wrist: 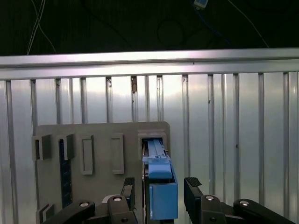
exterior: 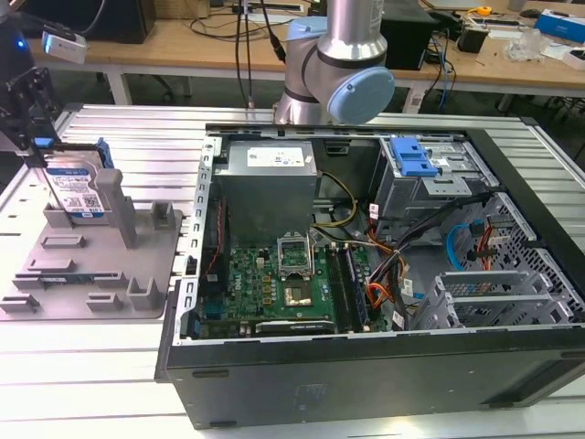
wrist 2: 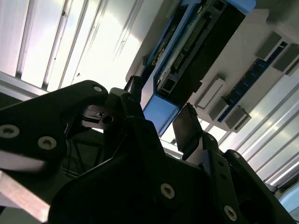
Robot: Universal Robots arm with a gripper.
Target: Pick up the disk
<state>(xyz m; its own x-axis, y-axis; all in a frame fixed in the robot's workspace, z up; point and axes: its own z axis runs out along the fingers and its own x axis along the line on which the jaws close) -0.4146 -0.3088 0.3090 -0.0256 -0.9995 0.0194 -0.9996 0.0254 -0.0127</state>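
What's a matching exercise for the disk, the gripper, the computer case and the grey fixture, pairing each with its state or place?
Things: 1 disk; 2 gripper; 3 computer case; 4 grey fixture.
States: A side open, motherboard exposed; B upright in a fixture slot; C flat on the slatted table; D open, straddling the disk.
Pairs: 1-B; 2-D; 3-A; 4-C.

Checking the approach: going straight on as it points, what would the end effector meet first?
Probably the disk, upright in the grey holder; its blue edge sits between the fingers of the end effector.
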